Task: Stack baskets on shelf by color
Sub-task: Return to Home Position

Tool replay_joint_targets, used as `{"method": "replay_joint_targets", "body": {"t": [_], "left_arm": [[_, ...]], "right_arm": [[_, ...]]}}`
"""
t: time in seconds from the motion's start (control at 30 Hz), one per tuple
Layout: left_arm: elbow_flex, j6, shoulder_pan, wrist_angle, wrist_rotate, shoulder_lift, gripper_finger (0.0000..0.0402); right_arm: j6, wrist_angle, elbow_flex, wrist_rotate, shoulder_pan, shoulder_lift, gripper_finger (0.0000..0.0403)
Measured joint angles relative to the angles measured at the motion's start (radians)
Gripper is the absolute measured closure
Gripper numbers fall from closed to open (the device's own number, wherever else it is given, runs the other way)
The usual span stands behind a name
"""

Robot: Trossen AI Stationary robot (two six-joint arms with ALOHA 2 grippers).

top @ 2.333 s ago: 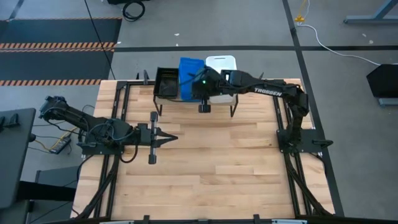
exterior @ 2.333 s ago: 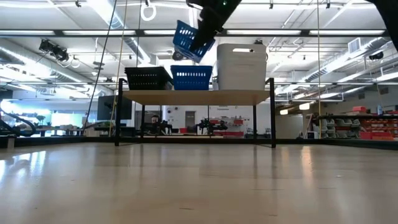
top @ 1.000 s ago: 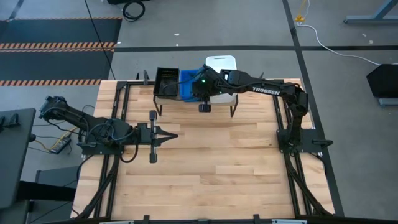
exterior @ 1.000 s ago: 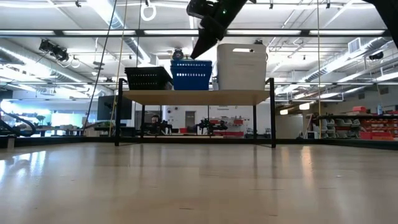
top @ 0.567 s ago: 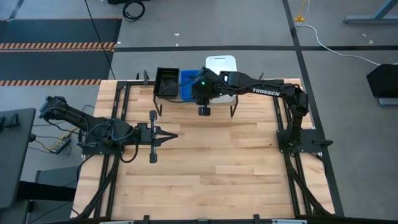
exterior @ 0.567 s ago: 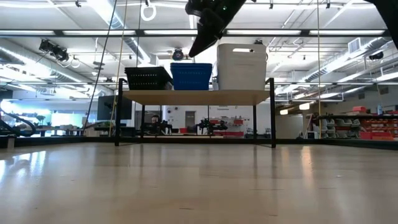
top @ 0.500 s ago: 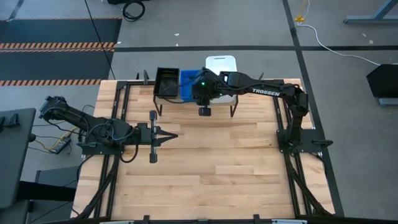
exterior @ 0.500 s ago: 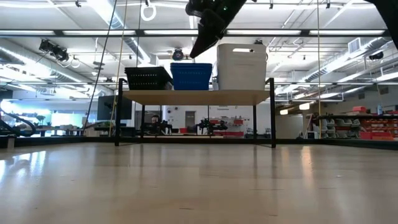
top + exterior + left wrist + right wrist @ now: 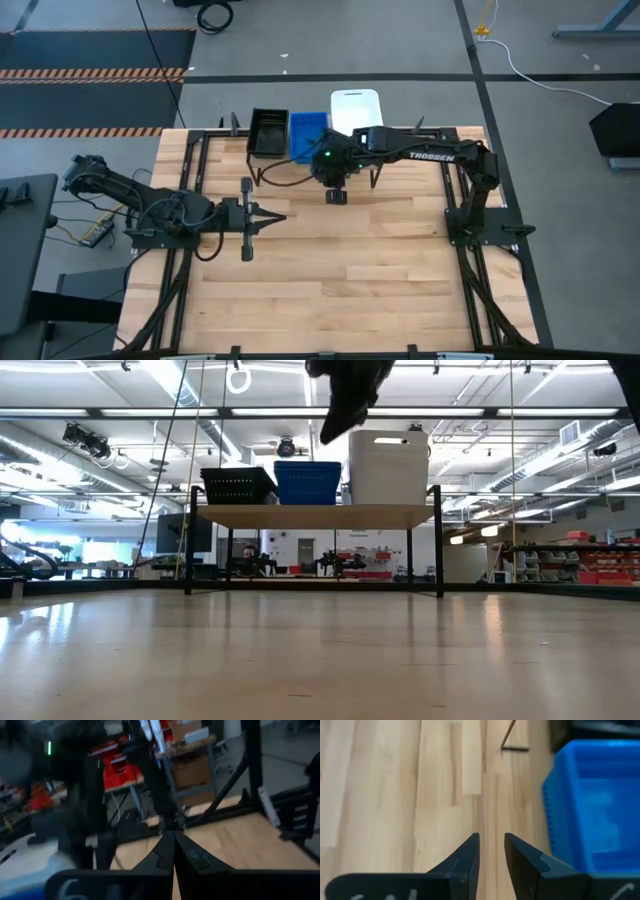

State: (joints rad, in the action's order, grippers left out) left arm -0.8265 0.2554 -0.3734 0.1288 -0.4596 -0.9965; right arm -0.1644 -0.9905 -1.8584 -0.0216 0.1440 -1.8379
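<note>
The right gripper (image 9: 334,172) is hanging just in front of the shelf (image 9: 310,516), jaws slightly apart and gripping nothing. The blue basket (image 9: 307,482) is sitting mid-shelf, between the black basket (image 9: 238,486) and the white basket (image 9: 388,467). The left gripper (image 9: 278,221) is waiting over the surface (image 9: 350,290), jaws together.

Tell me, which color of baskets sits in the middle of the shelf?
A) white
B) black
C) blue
C: in the low view the blue baskets stand on the shelf between the black baskets and the white baskets.
</note>
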Motion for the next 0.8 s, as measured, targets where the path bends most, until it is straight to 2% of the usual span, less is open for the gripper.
{"method": "replay_joint_targets", "body": {"t": [0.23,0.3,0.4,0.57,0.67,0.8], "left_arm": [[0.0,-0.071,0.081,-0.172,-0.001,0.065,0.0395],[0.02,-0.075,0.093,-0.164,-0.002,0.094,0.0395],[0.114,-0.05,0.106,-0.067,0.002,0.157,0.0395],[0.291,-0.061,0.153,0.121,-0.003,0.335,0.0395],[0.353,-0.087,0.158,0.142,0.026,0.435,0.0395],[0.386,-0.092,0.158,0.14,0.077,0.519,0.0395]], "right_arm": [[0.092,-0.002,0.0,0.0,0.019,0.138,0.0321],[0.12,-0.009,0.0,-0.003,0.021,0.173,0.0327],[0.147,0.007,0.038,-0.002,0.002,0.225,0.0339],[0.193,0.085,0.222,-0.008,-0.028,0.349,0.037],[0.22,0.162,0.362,-0.014,-0.037,0.458,0.0392],[0.28,0.311,0.571,-0.024,-0.039,0.625,0.0393]]}}
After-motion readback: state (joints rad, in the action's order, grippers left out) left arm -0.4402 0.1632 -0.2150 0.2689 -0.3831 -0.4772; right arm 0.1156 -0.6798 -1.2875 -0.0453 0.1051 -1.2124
